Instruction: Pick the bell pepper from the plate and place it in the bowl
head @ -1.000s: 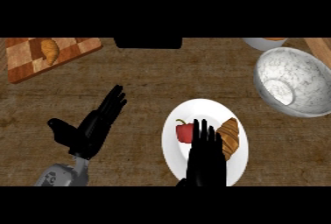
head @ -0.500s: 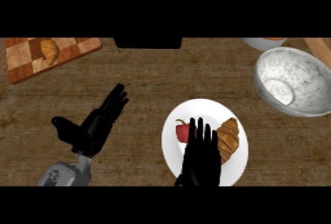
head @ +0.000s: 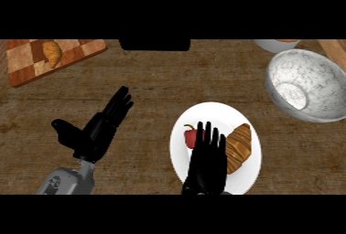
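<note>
A red bell pepper lies on the left part of a white plate, beside a brown croissant. My right hand is over the plate's lower half, fingers straight and pointing up; its fingertips overlap the pepper's right side and hide part of it. My left hand rests open on the counter left of the plate, fingers up. The speckled grey bowl stands at the upper right.
A checkered cutting board with a second croissant sits at the top left. A white dish and a wooden object show at the top right edge. A dark object sits at top centre.
My right hand has slid a little further up over the plate, its fingertips now covering more of the pepper. The left hand has barely moved.
</note>
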